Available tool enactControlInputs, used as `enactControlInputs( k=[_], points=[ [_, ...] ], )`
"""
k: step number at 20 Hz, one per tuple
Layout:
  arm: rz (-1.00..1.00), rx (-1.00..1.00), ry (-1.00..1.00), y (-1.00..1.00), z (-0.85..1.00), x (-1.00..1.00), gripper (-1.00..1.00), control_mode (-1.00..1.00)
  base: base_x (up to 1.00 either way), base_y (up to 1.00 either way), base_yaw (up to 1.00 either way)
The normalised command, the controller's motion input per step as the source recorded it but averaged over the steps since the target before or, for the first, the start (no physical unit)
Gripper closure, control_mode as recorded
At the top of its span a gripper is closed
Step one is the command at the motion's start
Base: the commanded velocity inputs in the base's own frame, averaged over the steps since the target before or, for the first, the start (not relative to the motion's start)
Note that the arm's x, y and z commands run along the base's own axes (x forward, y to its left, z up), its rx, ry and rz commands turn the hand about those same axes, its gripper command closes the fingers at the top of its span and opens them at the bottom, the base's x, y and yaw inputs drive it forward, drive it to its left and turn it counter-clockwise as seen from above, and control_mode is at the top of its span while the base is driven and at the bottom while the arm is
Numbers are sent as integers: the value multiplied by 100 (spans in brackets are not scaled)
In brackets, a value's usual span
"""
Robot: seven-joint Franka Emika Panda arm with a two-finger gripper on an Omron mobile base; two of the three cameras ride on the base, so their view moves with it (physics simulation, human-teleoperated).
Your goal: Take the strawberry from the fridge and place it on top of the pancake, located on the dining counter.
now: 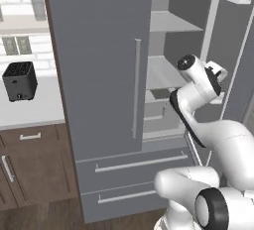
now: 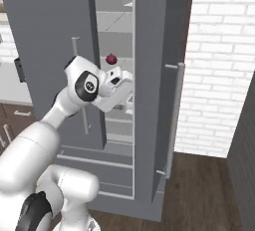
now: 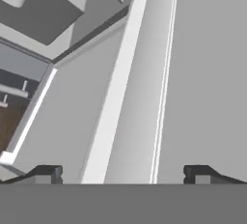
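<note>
One white arm reaches into one grey fridge [image 1: 99, 65] through its open right door. The claw [image 3: 123, 172] stands spread wide, released, holding and touching nothing, facing pale inner walls. Two drawers sit below. Farther in, one dark maroon fruit [image 2: 111, 58] rests on a shelf. One black toaster [image 1: 20, 81] sits on the worktop left.
</note>
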Motion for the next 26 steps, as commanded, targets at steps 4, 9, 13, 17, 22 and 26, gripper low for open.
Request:
enactControlInputs(
  k=[4,9,13,17,22,26],
  points=[
    [11,4,-16,-84,-2,0,-100,-100,0,0,0],
    [9,5,-10,-57,0,0,-100,-100,0,0,0],
    [2,1,-2,-13,0,0,-100,-100,0,0,0],
    [0,2,0,0,24,0,-100,-100,0,0,0],
    [0,4,0,0,56,-2,-100,-100,0,0,0],
    [4,8,2,37,16,-5,-100,-100,0,0,0]
  ],
)
